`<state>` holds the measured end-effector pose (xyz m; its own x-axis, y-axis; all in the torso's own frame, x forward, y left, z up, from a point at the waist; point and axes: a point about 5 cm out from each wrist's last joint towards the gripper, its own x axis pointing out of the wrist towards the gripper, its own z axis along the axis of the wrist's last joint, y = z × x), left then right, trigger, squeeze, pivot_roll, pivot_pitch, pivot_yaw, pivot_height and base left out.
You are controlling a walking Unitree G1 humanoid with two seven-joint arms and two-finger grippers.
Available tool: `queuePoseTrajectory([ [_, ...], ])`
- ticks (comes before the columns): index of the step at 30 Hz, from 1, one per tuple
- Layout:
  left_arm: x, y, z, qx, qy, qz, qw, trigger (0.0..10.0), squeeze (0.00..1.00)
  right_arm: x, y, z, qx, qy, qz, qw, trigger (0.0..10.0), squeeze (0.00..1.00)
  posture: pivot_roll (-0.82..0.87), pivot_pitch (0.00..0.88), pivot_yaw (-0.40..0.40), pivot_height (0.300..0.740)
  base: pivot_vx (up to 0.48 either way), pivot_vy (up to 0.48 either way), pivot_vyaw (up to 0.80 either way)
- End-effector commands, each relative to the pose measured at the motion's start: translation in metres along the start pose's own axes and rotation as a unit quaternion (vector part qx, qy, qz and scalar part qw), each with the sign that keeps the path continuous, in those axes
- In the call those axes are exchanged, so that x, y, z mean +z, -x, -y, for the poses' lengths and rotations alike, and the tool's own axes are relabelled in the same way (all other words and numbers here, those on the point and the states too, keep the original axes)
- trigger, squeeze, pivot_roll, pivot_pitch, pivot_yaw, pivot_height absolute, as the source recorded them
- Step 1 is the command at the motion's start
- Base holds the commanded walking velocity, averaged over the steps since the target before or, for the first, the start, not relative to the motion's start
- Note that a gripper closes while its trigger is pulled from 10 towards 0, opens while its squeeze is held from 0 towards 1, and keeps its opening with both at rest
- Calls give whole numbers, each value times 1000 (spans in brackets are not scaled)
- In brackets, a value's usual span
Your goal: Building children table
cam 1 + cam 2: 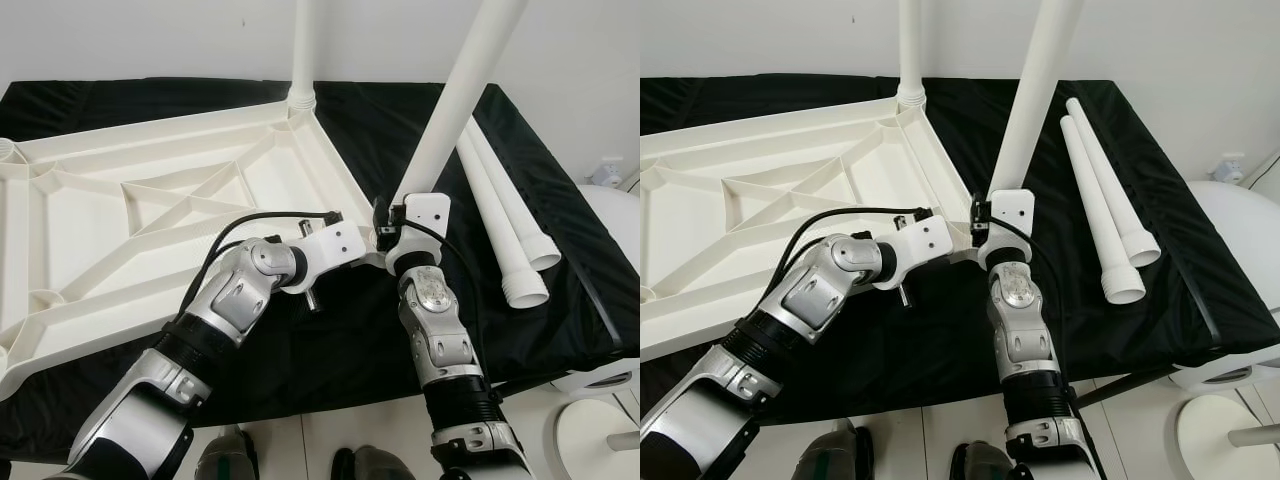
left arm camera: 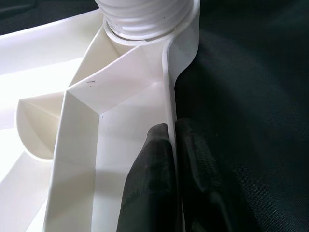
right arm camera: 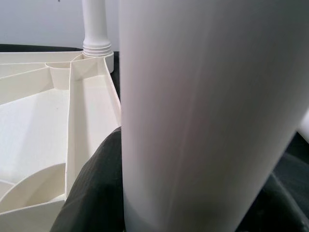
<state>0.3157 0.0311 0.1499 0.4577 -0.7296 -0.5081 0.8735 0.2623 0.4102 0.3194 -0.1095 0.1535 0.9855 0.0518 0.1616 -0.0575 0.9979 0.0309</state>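
Left pincer pinching the tabletop rim, right pincer gripping a white leg

Tabletop's flipped upside down on the black worktop; leg seems to stand at its near corner, hard to say.

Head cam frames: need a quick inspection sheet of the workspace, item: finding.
Surface: black cloth covering the work table.
Job's things: white tabletop upside down, ribs up; one leg upright in its far corner socket; second leg held tilted at the near corner; two spare legs lying on the cloth to the right.
Clutter: nothing seen.
Hands: left hand pinching the tabletop's edge wall; right hand clamped on the second leg's lower end.
Cables: black cable looped over the left wrist.
Surroundings: white wall behind; white round object at right.
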Motion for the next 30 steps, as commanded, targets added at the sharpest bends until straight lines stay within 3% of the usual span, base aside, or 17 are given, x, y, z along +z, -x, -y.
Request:
queuePoseTrajectory([
  [1, 7, -4, 7, -4, -15, 16, 1000, 10000, 0, -2, 4, -8, 24, -6, -5, 1000, 10000, 0, 2, 31, -62, 740, 0, 0, 0],
  [2, 7, -4, 7, -4, -15, 16, 1000, 10000, 0, -2, 4, -8, 24, -6, -5, 1000, 10000, 0, 2, 31, -62, 740, 0, 0, 0],
  [3, 7, -4, 7, -4, -14, 16, 1000, 10000, 0, -2, 4, -6, 23, -7, -4, 1000, 10000, 682, 2, 31, -62, 740, 0, 0, 0],
  [4, 7, -4, 7, -4, -14, 16, 1000, 10000, 0, -2, 4, -6, 23, -7, -4, 1000, 10000, 682, 2, 31, -62, 740, 0, 0, 0],
  [5, 8, -5, 7, -3, -14, 16, 1000, 10000, 0, 0, 4, -2, 23, -6, 1, 1000, 10000, 1000, -3, 34, -62, 740, 0, 0, 0],
  [15, 8, -6, 7, -4, -12, 17, 1000, 10000, 0, 4, -1, 18, 48, 6, 10, 999, 10000, 1000, -8, 42, -62, 740, 0, 0, 0],
  [16, 7, -6, 7, -3, -10, 16, 1000, 10000, 0, 6, -5, 25, 86, 3, 10, 996, 10000, 220, -7, 44, -60, 740, 0, 0, 0],
  [18, 7, -6, 7, -3, -10, 15, 1000, 10000, 0, 6, -5, 26, 95, 0, 8, 995, 10000, 220, -7, 44, -60, 740, 0, 0, 0],
  [19, 7, -6, 7, -3, -10, 15, 1000, 10000, 0, 7, -6, 27, 104, 3, 11, 994, 10000, 0, -6, 47, -59, 740, 0, 0, 0],
  [30, 7, -5, 5, 1, -9, 14, 1000, 10000, 0, 8, -10, 38, 210, 19, 4, 978, 10000, 0, -6, 57, -48, 740, 0, 0, 0],
])
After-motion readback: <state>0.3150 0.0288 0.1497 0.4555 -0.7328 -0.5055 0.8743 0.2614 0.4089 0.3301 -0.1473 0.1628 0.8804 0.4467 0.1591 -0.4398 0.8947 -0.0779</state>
